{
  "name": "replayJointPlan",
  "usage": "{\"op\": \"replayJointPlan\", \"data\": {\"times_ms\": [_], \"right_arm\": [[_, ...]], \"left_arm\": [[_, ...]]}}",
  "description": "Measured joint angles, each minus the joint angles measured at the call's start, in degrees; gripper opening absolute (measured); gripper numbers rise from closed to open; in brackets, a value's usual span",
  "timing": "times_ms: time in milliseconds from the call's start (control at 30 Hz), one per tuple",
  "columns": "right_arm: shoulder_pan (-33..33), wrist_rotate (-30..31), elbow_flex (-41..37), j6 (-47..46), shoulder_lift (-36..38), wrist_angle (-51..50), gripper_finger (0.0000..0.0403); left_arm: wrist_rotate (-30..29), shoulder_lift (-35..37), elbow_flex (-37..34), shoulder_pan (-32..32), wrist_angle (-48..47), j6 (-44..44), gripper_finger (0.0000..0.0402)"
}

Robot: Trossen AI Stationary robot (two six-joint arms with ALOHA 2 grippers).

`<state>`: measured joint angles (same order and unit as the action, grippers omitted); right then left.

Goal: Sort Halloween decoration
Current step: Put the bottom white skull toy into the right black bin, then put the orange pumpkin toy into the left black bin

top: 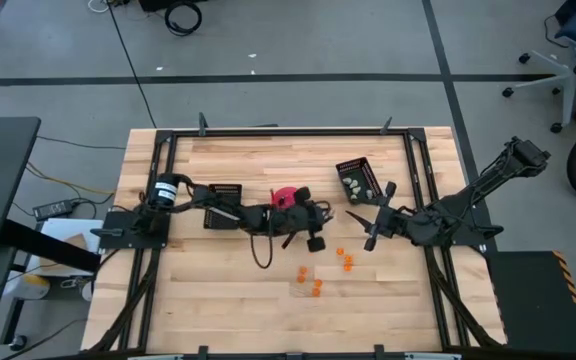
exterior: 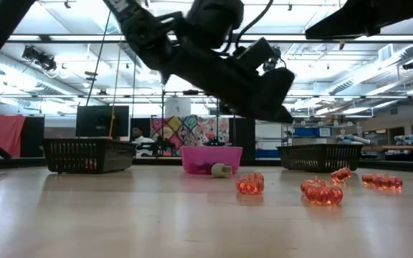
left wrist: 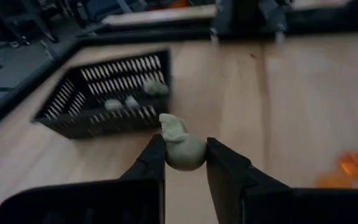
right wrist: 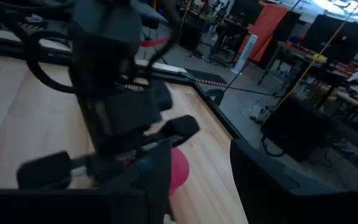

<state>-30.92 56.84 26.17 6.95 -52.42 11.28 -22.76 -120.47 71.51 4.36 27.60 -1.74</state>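
Observation:
The Halloween decoration lies scattered: several orange trinkets (top: pixel 340 258) sit on the table near its middle, and whitish-grey ones (left wrist: pixel 130 102) lie in the far-right black tray (top: pixel 360 178). One more whitish trinket (exterior: pixel 221 170) rests on the table beside the pink bowl (top: pixel 285 196). My left gripper (top: pixel 320 228) reaches across the middle of the table, shut on a whitish-grey trinket (left wrist: pixel 182 149), with the far-right tray ahead of it. My right gripper (top: pixel 363 228) hangs open just right of it, with nothing between its fingers (right wrist: pixel 253 180). My left gripper pinches the whitish-grey trinket by its rounded body (left wrist: pixel 185 157), between its two fingers at their free ends. The fingers slant slightly downward. The trinket's narrow lump (left wrist: pixel 171 124) sticks out past the fingertips, and the piece is lifted clear of the table.
A second black tray (top: pixel 223 192) stands at the far left, left of the pink bowl. A black metal frame (top: pixel 288 131) runs round the table's edges. Bare wood lies toward the near edge, below the orange trinkets.

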Motion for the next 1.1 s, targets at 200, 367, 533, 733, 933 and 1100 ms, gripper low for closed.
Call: {"op": "replayJointPlan", "data": {"times_ms": [200,367,533,733,933,1100], "right_arm": [[0.0,2.23,0.0,0.99,0.0,1.57,0.0167],[-0.26,2.25,0.0,1.19,-0.02,1.56,0.0167],[-0.6,2.25,0.0,1.21,-0.02,1.53,0.0167],[-0.66,2.31,0.0,1.17,-0.02,1.56,0.0167],[-0.7,2.51,0.0,1.19,-0.02,1.55,0.0167],[-0.79,2.53,0.0,1.17,-0.02,1.53,0.0167]], "left_arm": [[0.97,-6.68,9.82,-1.98,-0.73,-2.84,0.0064],[0.85,-10.89,18.65,-4.52,-4.68,-3.59,0.0064],[1.6,-14.07,24.92,-6.89,-8.37,-3.6,0.0064],[8.85,-16.24,27.68,-8.99,-8.67,-0.64,0.0064],[9.94,-16.3,27.58,-9.89,-10.63,1.51,0.0094],[10.05,-16.25,27.58,-9.51,-10.63,1.09,0.0151]]}}
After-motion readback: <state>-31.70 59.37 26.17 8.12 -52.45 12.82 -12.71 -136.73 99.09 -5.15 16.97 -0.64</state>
